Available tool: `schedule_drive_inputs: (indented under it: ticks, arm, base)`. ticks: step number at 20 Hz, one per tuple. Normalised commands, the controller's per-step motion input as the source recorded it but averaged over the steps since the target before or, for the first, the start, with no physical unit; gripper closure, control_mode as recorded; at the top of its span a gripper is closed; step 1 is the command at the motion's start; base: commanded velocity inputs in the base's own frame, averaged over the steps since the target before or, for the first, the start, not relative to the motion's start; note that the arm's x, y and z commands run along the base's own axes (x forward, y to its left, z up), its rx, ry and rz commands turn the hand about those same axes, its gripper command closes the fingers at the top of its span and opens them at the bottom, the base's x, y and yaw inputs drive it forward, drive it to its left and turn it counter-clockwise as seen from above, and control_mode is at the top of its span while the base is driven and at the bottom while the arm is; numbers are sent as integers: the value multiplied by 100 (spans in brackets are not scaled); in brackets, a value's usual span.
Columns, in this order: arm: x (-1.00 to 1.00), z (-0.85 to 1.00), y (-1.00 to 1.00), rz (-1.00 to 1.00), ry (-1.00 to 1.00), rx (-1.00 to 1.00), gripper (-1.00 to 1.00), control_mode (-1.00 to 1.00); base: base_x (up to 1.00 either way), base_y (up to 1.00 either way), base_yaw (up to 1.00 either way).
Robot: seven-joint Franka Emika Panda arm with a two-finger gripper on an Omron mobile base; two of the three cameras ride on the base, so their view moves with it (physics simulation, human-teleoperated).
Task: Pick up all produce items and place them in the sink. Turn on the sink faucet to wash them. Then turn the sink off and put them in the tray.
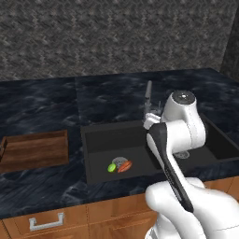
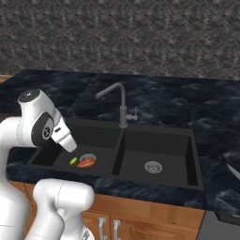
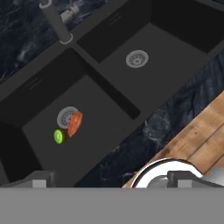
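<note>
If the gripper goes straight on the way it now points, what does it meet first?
Probably the floor of the sink, in the basin holding the carrot and lime. The open gripper looks down into it; depth is unclear.

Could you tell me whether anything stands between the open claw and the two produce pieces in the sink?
Nothing visible does. The carrot and lime lie uncovered by the left basin's drain, with open space above them.

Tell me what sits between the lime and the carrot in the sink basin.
Nothing: in the hand view the lime and carrot lie side by side on bare basin floor, the carrot overlapping the drain.
</note>
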Motion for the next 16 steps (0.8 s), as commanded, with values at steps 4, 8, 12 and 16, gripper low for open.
schedule_drive_inputs:
  ticks: [4,8,12,16]
  arm:
    - [-49,43,-53,2,0,0,-100,-100]
    - [-32,44,-57,3,-8,0,-100,-100]
    - [-12,22,-57,4,-8,3,-100,-100]
    - [-1,0,-46,0,-7,8,-100,-100]
  base:
    - [0,0,0]
    - [0,0,0]
    - [0,0,0]
    - [0,0,0]
